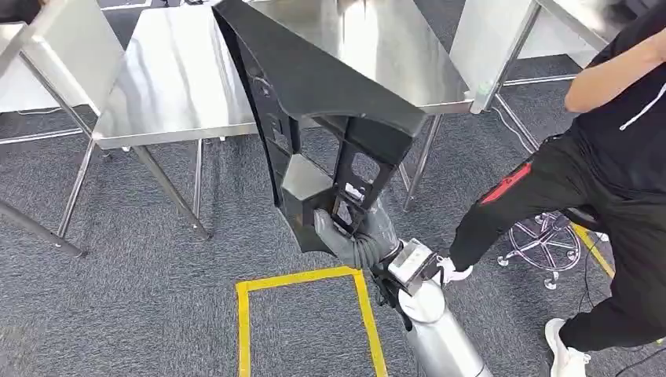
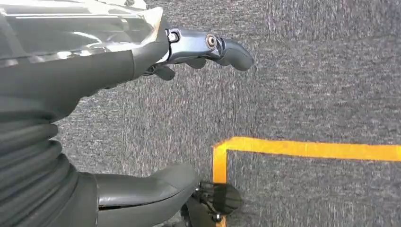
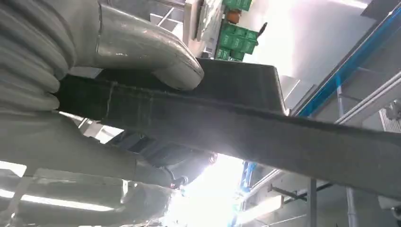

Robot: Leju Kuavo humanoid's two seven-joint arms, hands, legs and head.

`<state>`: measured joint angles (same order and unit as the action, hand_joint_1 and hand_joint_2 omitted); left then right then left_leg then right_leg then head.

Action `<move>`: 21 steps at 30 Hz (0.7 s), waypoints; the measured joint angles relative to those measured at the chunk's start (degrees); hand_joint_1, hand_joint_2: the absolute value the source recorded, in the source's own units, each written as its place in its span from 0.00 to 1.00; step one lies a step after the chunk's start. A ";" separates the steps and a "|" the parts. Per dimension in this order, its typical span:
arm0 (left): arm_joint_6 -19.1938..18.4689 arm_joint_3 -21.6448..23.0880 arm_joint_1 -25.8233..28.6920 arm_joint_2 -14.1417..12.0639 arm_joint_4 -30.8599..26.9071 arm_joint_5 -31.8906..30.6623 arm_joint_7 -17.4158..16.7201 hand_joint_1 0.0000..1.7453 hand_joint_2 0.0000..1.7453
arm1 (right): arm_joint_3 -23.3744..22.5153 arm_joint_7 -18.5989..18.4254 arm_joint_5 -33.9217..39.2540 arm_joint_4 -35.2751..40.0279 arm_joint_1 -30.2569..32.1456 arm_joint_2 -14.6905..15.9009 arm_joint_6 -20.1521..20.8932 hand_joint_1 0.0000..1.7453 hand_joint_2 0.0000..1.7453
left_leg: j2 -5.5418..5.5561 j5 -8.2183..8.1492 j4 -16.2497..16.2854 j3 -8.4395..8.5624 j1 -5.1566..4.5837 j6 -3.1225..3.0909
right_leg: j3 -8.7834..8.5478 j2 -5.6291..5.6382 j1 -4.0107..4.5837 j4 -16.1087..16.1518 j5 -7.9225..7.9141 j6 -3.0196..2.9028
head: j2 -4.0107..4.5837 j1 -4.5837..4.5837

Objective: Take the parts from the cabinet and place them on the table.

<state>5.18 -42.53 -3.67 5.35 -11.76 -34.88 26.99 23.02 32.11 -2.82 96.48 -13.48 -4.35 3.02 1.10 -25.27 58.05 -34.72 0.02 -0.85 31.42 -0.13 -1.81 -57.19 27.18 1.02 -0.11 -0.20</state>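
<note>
**Part in hand, bench just ahead**

Head view: my right robot hand (image 1: 349,236) grips the lower end of a large black moulded part (image 1: 314,94), fingers wrapped round one of its ribs. The part stands up and leans forward, its upper end over the near edge of the steel bench (image 1: 169,86). I judge this to be the carry-and-place step; next I need to push the part farther over the bench top, lower it flat, and only then let go. A person (image 1: 612,157) in dark clothes stands close on the right, beside a chair base, so I want a slow swing. Yellow floor tape (image 1: 302,276) marks a box on the carpet under the arm.

Left wrist view: my left robot hand (image 2: 156,61) hangs over grey carpet, fingers apart and holding nothing. The yellow tape corner (image 2: 222,146) lies below it.

Right wrist view: what the head view hides is the grip itself: the thumb (image 3: 156,56) presses flat on one face of the black part (image 3: 246,118), which runs across the picture. The bench cannot be made out here.
</note>
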 joint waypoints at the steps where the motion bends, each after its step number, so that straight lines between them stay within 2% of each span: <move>1: 0.04 0.00 0.00 0.11 0.00 0.00 0.09 0.00 1.00 | 0.00 0.04 -0.02 0.00 0.03 0.00 -0.02 1.00 1.00 | -0.23 -1.25 1.70 -0.59 0.01 0.41 | -0.16 0.03 0.06 0.00 0.18 -0.34 | 0.00 0.13; 2: 0.09 0.00 0.00 0.15 0.00 -0.04 0.11 0.00 1.00 | 0.00 0.09 -0.02 0.00 0.04 0.00 -0.07 1.00 1.00 | -0.35 -3.34 5.26 -2.27 0.24 0.83 | -0.31 0.01 0.11 0.00 0.29 -0.83 | 0.00 0.15; 4: 0.11 0.00 0.08 0.13 0.00 -0.44 0.11 0.00 1.00 | 0.00 0.20 -0.02 0.00 0.21 0.00 -0.09 1.00 1.00 | -0.59 -7.38 14.72 -7.17 0.60 1.49 | -0.44 -0.05 0.22 -0.03 0.50 -1.11 | 0.00 0.13; 5: 0.11 0.00 0.17 0.13 0.00 -0.50 0.11 0.00 1.00 | 0.00 0.24 -0.02 0.00 0.39 0.00 -0.11 1.00 1.00 | -0.68 -7.89 17.78 -9.08 0.74 1.70 | -0.52 -0.05 0.27 -0.04 0.59 -1.20 | 0.00 0.15; 6: 0.11 0.00 0.23 0.11 0.00 -0.55 0.09 0.00 1.00 | 0.00 0.26 -0.04 0.00 0.60 0.02 -0.15 1.00 1.00 | -0.74 -6.74 17.62 -9.48 0.90 1.81 | -0.70 -0.01 0.25 -0.05 0.76 -1.20 | 0.00 0.13; 7: 0.11 0.00 0.23 0.09 0.00 -0.59 0.09 0.00 1.00 | 0.00 0.33 -0.06 0.00 0.73 0.02 -0.20 1.00 1.00 | -0.85 -4.31 14.62 -8.34 1.10 1.89 | -1.02 0.06 0.16 -0.06 1.04 -1.01 | 0.00 0.15; 9: 0.13 0.00 0.21 0.00 0.00 -0.68 0.09 0.00 1.00 | -0.02 0.35 -0.09 0.00 0.81 0.02 -0.31 1.00 1.00 | -1.06 1.38 4.24 -3.32 1.33 1.83 | -2.05 0.15 0.03 -0.05 1.73 -0.54 | 0.00 0.13; 10: 0.13 0.00 0.18 0.02 0.00 -0.74 0.09 0.00 1.00 | -0.04 0.39 -0.09 0.00 0.81 0.02 -0.42 1.00 1.00 | -1.25 1.72 0.64 -1.31 1.33 1.71 | -2.38 0.10 0.04 0.03 2.10 -0.18 | 0.00 0.11; 11: 0.11 0.00 0.09 0.02 0.00 -0.85 0.09 0.00 1.00 | -0.07 0.44 -0.09 0.02 0.72 0.02 -0.48 1.00 1.00 | -1.04 1.12 0.30 -1.04 0.88 1.40 | -2.25 0.14 0.79 -0.06 2.41 0.25 | 0.00 0.09; 14: 0.11 0.00 0.05 0.02 0.00 -0.94 0.09 0.00 1.00 | -0.02 0.50 -0.11 0.02 0.83 0.02 -0.55 1.00 1.00 | -0.81 0.43 0.56 -1.08 0.20 -0.06 | -2.39 0.08 0.51 0.71 2.77 1.32 | 0.00 0.09; 15: 0.11 0.00 0.03 0.06 0.00 -0.94 0.09 0.00 1.00 | -0.04 0.53 -0.13 0.13 0.78 0.00 -0.57 1.00 1.00 | -0.73 0.63 -0.20 -0.38 0.63 -0.65 | -2.69 0.06 0.98 0.57 3.15 1.80 | 0.00 0.11; 16: 0.09 0.00 0.03 0.18 0.00 -0.98 0.11 0.00 1.00 | -0.07 0.57 -0.11 0.15 0.82 0.07 -0.57 1.00 1.00 | -0.77 0.58 -0.58 0.15 0.57 -1.01 | -2.34 0.05 0.59 -0.98 3.66 1.79 | 0.00 0.00; 17: 0.11 0.00 0.02 0.11 0.00 -1.03 0.11 0.00 1.00 | -0.07 0.61 -0.11 0.17 0.68 0.07 -0.59 1.00 1.00 | -0.90 0.36 -0.63 0.39 0.61 -1.63 | -0.63 0.09 0.64 -4.35 5.15 1.34 | 0.00 -0.02; 19: 0.09 0.00 -0.08 0.09 0.00 -1.03 0.11 0.00 1.00 | -0.13 0.61 -0.11 0.15 1.00 0.24 -0.61 1.00 1.00 | -0.85 -0.13 -0.62 0.73 0.43 -2.17 | 5.50 0.10 0.65 -14.27 8.52 0.77 | 0.00 0.02; 20: 0.04 0.00 -0.06 0.09 0.00 -1.03 0.11 0.00 1.00 | -0.15 0.61 -0.11 0.15 1.19 0.35 -0.61 1.00 1.00 | -0.73 -0.40 -0.58 0.93 0.35 -2.22 | 8.05 0.12 0.76 -17.80 9.05 0.96 | 0.00 0.00; 21: 0.00 0.00 -0.02 0.11 0.00 -1.03 0.11 0.00 1.00 | -0.13 0.61 -0.11 0.15 1.33 0.44 -0.61 1.00 1.00 | -0.57 -0.68 -0.57 1.26 0.22 -2.21 | 9.13 0.12 0.77 -18.29 8.31 1.36 | 0.00 0.02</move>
<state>5.18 -42.53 -3.69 5.46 -11.76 -35.91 27.10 22.88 32.72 -2.93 96.63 -12.16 -3.91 2.40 0.53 -25.94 57.48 -33.46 0.24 -3.06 40.55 -0.02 -1.04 -75.48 35.49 2.38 -0.11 -0.17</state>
